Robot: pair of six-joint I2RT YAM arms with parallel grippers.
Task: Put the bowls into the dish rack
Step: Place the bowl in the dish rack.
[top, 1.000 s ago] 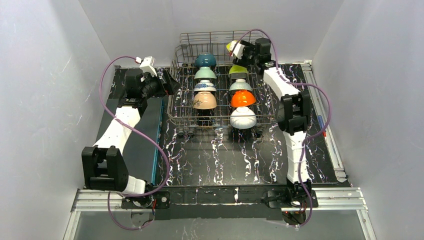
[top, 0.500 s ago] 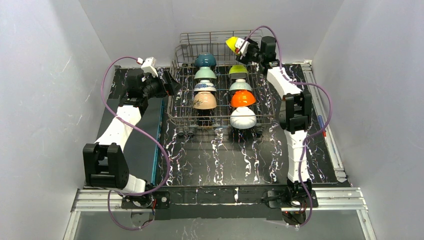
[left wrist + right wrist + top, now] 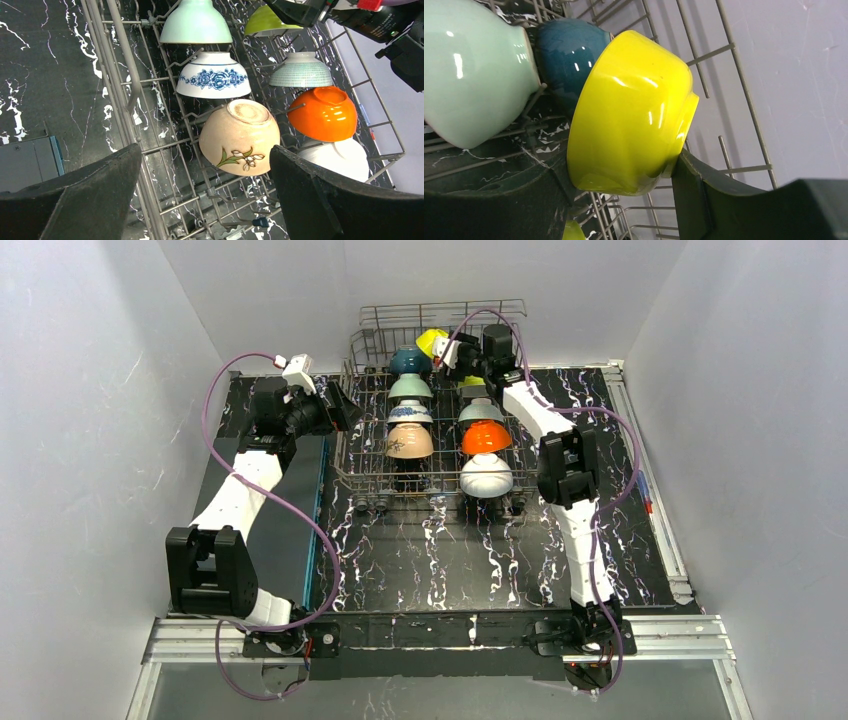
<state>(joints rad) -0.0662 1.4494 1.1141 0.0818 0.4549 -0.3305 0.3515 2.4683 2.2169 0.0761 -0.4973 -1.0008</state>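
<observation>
The grey wire dish rack (image 3: pixel 440 490) stands at the back of the table with two rows of upturned bowls. The left row holds teal (image 3: pixel 409 361), mint (image 3: pixel 409 388), blue-patterned (image 3: pixel 214 79) and tan flowered (image 3: pixel 240 136) bowls. Orange (image 3: pixel 485 437) and white (image 3: pixel 486 476) bowls sit in the right row. My right gripper (image 3: pixel 621 170) is shut on a yellow bowl (image 3: pixel 634 110), held tilted above the rack's back, close beside the teal bowl (image 3: pixel 566 55). My left gripper (image 3: pixel 205 150) hangs open over the rack's left side, near the tan bowl, holding nothing.
A dark board with a blue edge (image 3: pixel 300 510) lies under the left arm. White walls close in on three sides. A metal rail (image 3: pixel 655 490) runs along the table's right edge. The rack's tall back wires (image 3: pixel 734 75) stand just behind the yellow bowl.
The right gripper has carried the yellow bowl leftwards along the rack's back, from the right rear corner to beside the teal bowl. The left arm has barely moved.
</observation>
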